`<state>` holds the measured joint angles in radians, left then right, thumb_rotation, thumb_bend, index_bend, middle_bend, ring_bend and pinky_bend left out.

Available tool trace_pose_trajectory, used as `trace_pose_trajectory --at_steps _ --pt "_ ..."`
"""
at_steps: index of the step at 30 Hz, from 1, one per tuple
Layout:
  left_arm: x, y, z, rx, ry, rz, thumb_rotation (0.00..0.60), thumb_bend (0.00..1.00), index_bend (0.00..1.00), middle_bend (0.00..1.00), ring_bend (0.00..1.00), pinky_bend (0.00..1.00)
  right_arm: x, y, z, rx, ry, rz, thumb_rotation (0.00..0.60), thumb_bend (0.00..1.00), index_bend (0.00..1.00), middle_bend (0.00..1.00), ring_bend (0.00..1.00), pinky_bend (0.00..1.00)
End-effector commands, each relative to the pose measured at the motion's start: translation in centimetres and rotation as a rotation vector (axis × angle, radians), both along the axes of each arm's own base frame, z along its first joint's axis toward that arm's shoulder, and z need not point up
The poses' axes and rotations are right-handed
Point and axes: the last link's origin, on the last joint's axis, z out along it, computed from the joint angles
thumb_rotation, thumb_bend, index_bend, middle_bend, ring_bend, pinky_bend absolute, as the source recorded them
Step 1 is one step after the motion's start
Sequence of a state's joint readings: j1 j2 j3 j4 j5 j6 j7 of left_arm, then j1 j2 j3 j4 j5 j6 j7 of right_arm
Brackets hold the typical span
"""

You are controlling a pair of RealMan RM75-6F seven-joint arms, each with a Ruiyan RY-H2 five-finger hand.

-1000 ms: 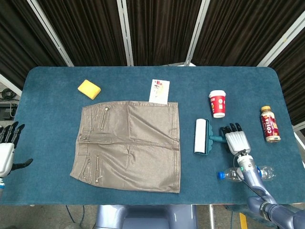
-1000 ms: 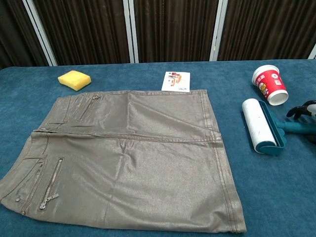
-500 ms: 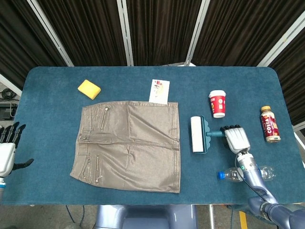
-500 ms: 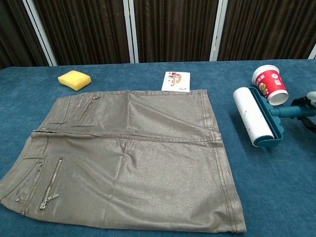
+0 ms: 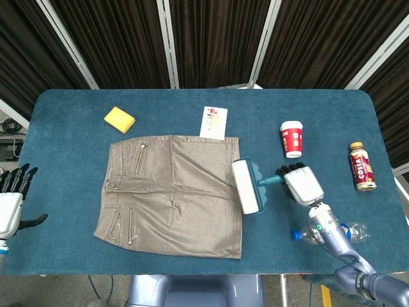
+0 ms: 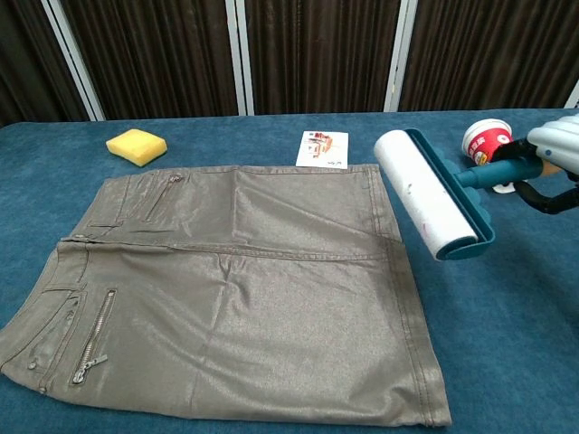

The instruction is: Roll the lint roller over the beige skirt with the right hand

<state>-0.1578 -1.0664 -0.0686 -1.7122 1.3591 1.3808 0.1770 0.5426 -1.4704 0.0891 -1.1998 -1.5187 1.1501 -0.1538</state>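
Right hand (image 5: 301,184) grips the light, rigid white-and-teal lint roller (image 5: 247,186) by its handle; the flat beige skirt (image 5: 172,192) beside it probably wrinkles.

We see the skirt (image 5: 172,194) lying flat at the middle of the table (image 5: 64,160). A sponge (image 5: 119,119) sits behind its left corner, a card (image 5: 213,122) touching its back edge. The roller (image 5: 247,186), held by the right hand (image 5: 299,184), lies over the skirt's right edge. A cup (image 5: 292,139) lies behind that hand, one bottle (image 5: 362,166) to its right, another bottle (image 5: 329,233) nearer us. The left hand (image 5: 10,203) hangs off the table's left edge.
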Motion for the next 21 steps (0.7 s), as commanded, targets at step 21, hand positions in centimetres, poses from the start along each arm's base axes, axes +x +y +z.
trace_pose_trajectory --at_steps 21 --pt "-1.2 0.3 1.2 0.02 -0.031 0.043 0.6 0.0 0.0 0.0 0.0 0.0 16.9 2.0 -11.1 0.156 0.418 0.449 0.6 0.95 0.51 0.53 0.43 0.41"
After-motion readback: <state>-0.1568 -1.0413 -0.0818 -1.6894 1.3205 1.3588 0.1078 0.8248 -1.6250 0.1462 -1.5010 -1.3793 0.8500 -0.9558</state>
